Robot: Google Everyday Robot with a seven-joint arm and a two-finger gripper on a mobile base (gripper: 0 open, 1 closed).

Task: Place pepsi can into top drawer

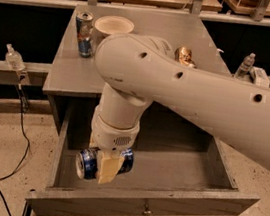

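My cream arm (pixel 201 105) fills about a quarter of the view, sweeping in from the right and bending down over a grey table (pixel 69 75). Below the table's front edge the top drawer (pixel 196 205) stands pulled fully out, its grey floor bare and a small metal knob (pixel 146 210) at the centre of its front panel. My gripper (pixel 107 165) hangs over the drawer's left front part, jaws closed on the pepsi can (pixel 86 163), which lies on its side with 1 silver end facing left. I judge it is held this way so it can lie flat on the drawer floor once lowered. It is not yet released. On the table behind sit 3 things, well apart from my load: a white bowl (pixel 114 25), a slim can (pixel 85 34) and a gold can (pixel 184 56).
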